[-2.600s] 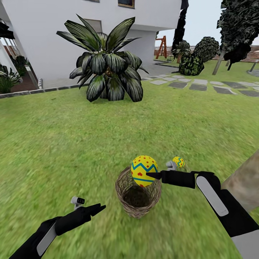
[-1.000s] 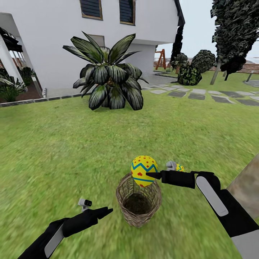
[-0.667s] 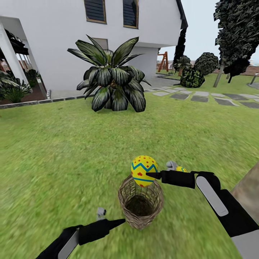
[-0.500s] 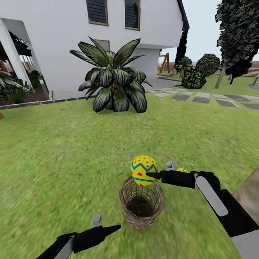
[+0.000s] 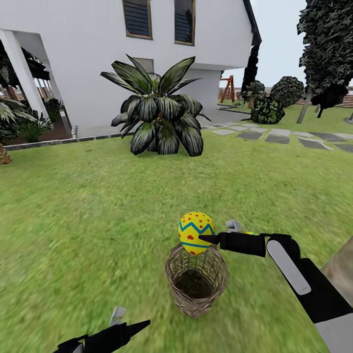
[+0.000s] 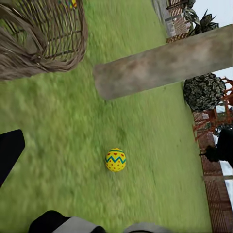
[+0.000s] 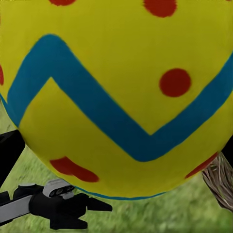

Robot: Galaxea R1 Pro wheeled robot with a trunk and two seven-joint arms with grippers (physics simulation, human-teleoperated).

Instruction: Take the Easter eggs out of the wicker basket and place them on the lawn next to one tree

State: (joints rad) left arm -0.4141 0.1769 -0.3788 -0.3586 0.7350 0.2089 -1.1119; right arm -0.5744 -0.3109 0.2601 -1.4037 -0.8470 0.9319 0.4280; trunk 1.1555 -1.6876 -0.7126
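Obs.: your right pincer (image 5: pixel 202 239) is closed on one Easter egg (image 5: pixel 196 232) and holds it just above the rim of the wicker basket (image 5: pixel 196 279), which stands on the lawn (image 5: pixel 88 215). In the right wrist view the egg (image 7: pixel 116 97) sits close between the fingers, and the left arm shows below it. A second egg (image 6: pixel 115 159) lies on the grass near the grey-beige trunk (image 6: pixel 165 65), well apart from the basket (image 6: pixel 41 36). The basket's visible interior looks dark and empty, though its floor is not fully shown.

Left pincer (image 5: pixel 139 325): low in the head view, holding nothing there. Whether its fingers are spread or closed cannot be read.

Handling, judged: the egg is smooth, hard and rounded, probably light and slippery. It will squirt out if pinched near either tip. Keep your grip across the widest band, on opposite sides. The basket is light, loose weave; brushing its rim may tip it.

Setting down: expect rolling on release, so lower the egg right into the basket before letting go.
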